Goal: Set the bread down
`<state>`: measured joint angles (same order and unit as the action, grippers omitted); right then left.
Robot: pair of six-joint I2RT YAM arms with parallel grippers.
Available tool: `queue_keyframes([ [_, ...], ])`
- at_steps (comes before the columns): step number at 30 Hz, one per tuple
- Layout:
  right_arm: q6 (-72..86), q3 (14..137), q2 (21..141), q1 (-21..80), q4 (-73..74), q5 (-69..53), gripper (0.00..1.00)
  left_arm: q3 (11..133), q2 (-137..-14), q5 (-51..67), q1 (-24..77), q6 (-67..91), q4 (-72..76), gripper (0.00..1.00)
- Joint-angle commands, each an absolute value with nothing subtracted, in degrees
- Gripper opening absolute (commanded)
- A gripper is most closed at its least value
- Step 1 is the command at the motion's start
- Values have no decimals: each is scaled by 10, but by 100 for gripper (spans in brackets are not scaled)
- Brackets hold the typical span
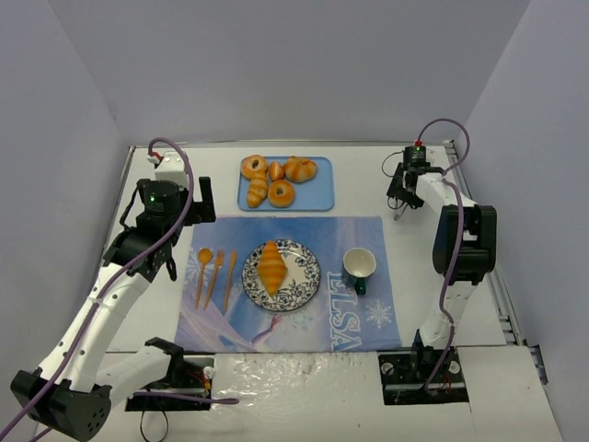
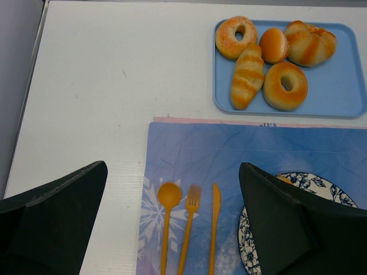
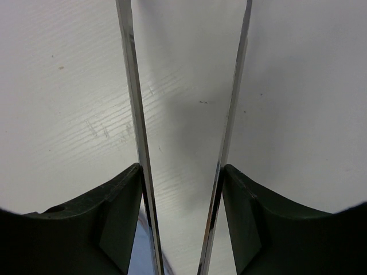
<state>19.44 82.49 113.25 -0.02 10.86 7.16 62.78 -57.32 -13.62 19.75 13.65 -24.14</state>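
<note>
The bread point(image 1: 271, 267), a long golden-orange ridged croissant, lies on the blue-patterned plate point(image 1: 304, 287) in the middle of the blue placemat. In the left wrist view only a sliver of it point(image 2: 285, 179) shows behind my right finger, on the plate's rim point(image 2: 338, 197). My left gripper point(image 1: 189, 230) point(image 2: 172, 166) is open and empty, hovering over the placemat's left side above the orange cutlery. My right gripper point(image 1: 400, 195) point(image 3: 182, 166) is at the far right, its fingers pressed on the two arms of metal tongs point(image 3: 132, 86) above the bare white table.
A blue tray point(image 1: 322, 198) point(image 2: 344, 97) at the back holds two donuts, a paler roll and other buns. An orange spoon point(image 2: 168, 197), fork point(image 2: 193, 197) and knife point(image 2: 215, 200) lie left of the plate. A green-and-white cup point(image 1: 359, 267) stands right of it.
</note>
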Motion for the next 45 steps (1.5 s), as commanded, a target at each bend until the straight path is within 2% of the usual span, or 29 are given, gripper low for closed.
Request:
queue_keyframes([
  [1, 199, 827, 1147, -5, 57, 83, 52, 662, -566, -149, 194, 127, -214, 97],
  [19, 208, 800, 1161, -24, 51, 88, 71, 662, -567, -148, 194, 127, -214, 97],
  [27, 211, 788, 1107, -24, 55, 103, 77, 662, -568, -148, 195, 127, -214, 97],
  [35, 211, 774, 1033, -23, 59, 100, 78, 662, -568, -149, 194, 127, -215, 97],
  [45, 197, 746, 874, 27, 55, 23, 80, 663, -569, -145, 195, 127, -215, 97],
])
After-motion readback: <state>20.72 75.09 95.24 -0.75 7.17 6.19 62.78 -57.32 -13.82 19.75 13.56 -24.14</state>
